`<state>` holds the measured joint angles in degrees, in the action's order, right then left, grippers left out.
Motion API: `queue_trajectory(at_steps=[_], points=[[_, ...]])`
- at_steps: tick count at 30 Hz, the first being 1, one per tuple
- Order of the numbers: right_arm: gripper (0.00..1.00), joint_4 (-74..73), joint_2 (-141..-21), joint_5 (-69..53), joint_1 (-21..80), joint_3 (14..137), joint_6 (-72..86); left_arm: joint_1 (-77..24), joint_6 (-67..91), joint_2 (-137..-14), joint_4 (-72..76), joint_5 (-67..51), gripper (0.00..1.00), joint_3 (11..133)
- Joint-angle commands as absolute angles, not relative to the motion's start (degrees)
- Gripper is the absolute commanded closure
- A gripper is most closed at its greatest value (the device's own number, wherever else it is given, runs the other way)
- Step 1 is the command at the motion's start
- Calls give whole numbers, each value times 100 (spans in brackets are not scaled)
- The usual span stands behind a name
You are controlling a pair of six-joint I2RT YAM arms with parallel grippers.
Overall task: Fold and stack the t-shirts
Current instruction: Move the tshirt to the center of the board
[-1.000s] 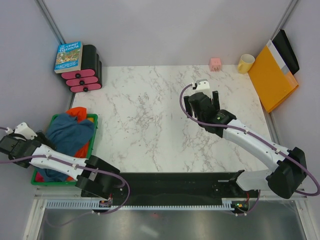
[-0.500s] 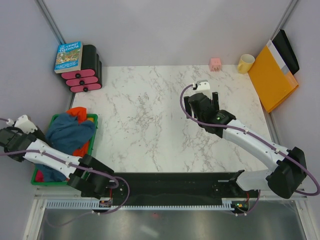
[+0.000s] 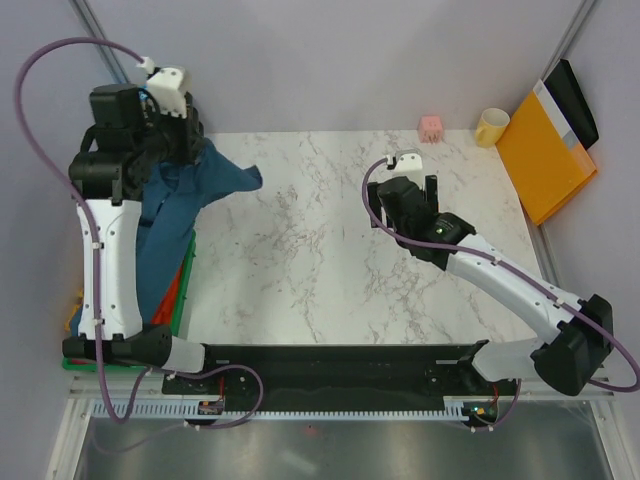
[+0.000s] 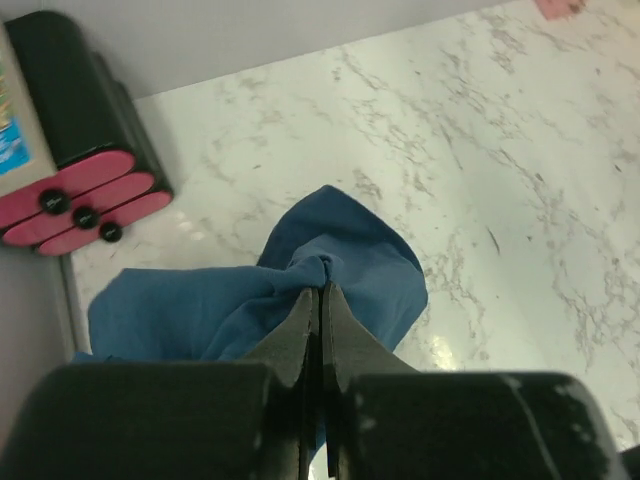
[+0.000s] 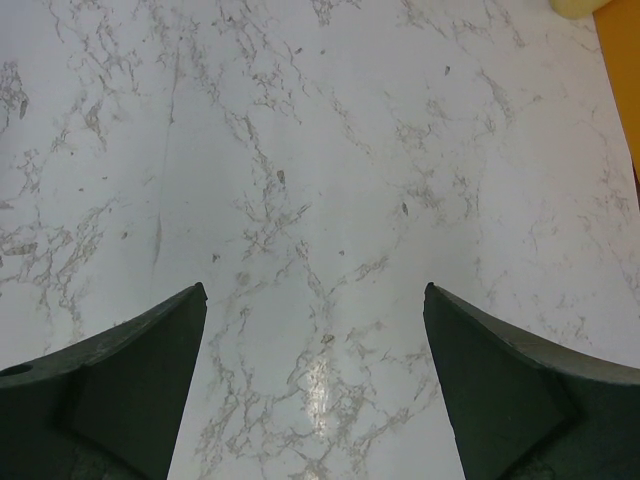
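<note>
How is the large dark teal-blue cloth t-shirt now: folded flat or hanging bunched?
Hanging bunched, not folded: the shut left gripper pinches the dark teal-blue t-shirt, which drapes down from it.

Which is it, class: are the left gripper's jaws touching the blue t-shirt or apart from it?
Touching. The left wrist view shows the left gripper pinching a bunched fold of the blue t-shirt between its shut jaws.

Plain teal-blue t-shirt (image 4: 200, 310) against a white surface (image 4: 480, 150) veined with grey marbling.
Up and left of the black left pincer (image 4: 320, 293), black cylinders (image 4: 75, 170) show pink ends.
</note>
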<state>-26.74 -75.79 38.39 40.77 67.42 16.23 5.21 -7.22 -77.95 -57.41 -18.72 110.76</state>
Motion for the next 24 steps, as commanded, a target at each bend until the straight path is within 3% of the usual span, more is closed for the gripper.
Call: queue_trajectory(at_steps=[1, 6, 10, 16, 17, 19, 20, 22, 23, 24], points=[[3, -2830, -7260, 4034, 4078, 6891, 1758, -918, -737, -8321, -6091, -970, 98, 11960], [3, -3023, -7032, 4201, 4078, 6750, 1898, -2362, -1432, -8920, -6319, -291, 98, 13076], [3, -3216, -6865, 4245, 4078, 6715, 2074, -3503, -1669, -9762, -6320, 330, 98, 15033], [4, -3515, -6689, 4412, 4078, 6829, 2197, -4227, -1978, -9835, -5845, 501, 98, 14276], [4, -3559, -6619, 4438, 4078, 6838, 2215, -4228, -1873, -9887, -5836, 571, 94, 14178], [4, -3673, -6513, 4465, 4078, 6820, 2276, -4210, -1802, -9993, -5827, 798, 77, 13723], [4, -3717, -6469, 4491, 4078, 6803, 2294, -4184, -1689, -9967, -5731, 808, 48, 13511], [4, -3770, -6346, 4500, 4087, 6768, 2329, -3992, -1452, -9827, -5617, 678, 21, 12906], [4, -3779, -6311, 4500, 4087, 6733, 2329, -3903, -1381, -9791, -5616, 625, 1, 12781], [4, -3814, -6276, 4526, 4078, 6715, 2347, -3807, -1310, -9774, -5616, 572, 0, 12692]])
